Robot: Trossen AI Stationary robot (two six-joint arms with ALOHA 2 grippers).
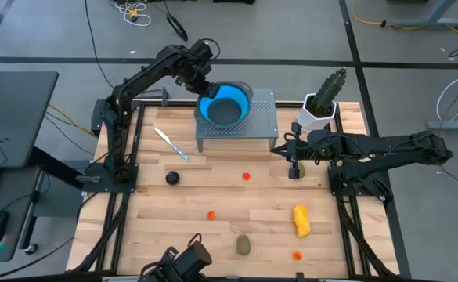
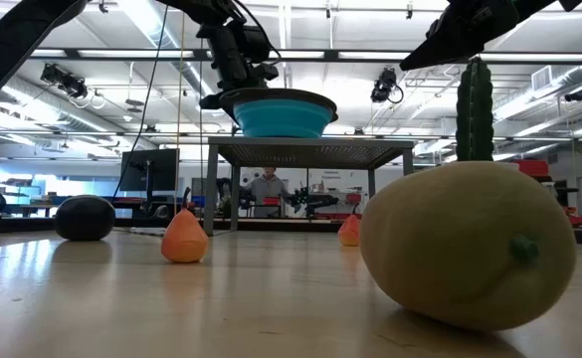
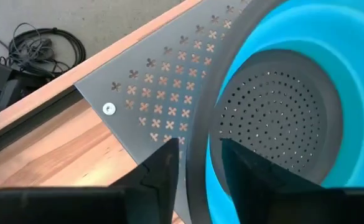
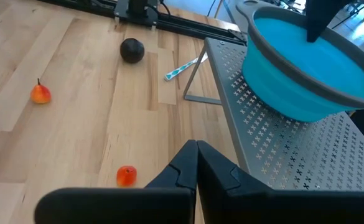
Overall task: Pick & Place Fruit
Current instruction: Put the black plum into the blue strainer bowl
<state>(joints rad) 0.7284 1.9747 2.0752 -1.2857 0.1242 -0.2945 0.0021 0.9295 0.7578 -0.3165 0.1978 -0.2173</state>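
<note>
A blue colander (image 1: 225, 104) with a grey rim stands by its bottom on the perforated grey rack (image 1: 264, 117) at the table's far middle. My left gripper (image 3: 197, 165) is open over the colander's left rim, one finger outside it and one inside, with a gap on each side. The fruit lies on the wooden table: a dark purple ball (image 1: 172, 178), a yellow-orange oblong (image 1: 301, 220), an olive oval (image 1: 243, 245), another olive oval (image 1: 295, 170) and small orange-red balls (image 1: 246, 176). My right gripper (image 1: 290, 149) hangs shut above the second oval, holding nothing.
A white-and-blue stick (image 1: 171, 145) lies left of the rack. A green cactus in a white pot (image 1: 325, 98) stands at the far right, beside the rack. More orange-red balls lie at mid-table (image 1: 211, 215) and near the front edge (image 1: 297, 254). A person (image 2: 267, 189) shows in the room behind.
</note>
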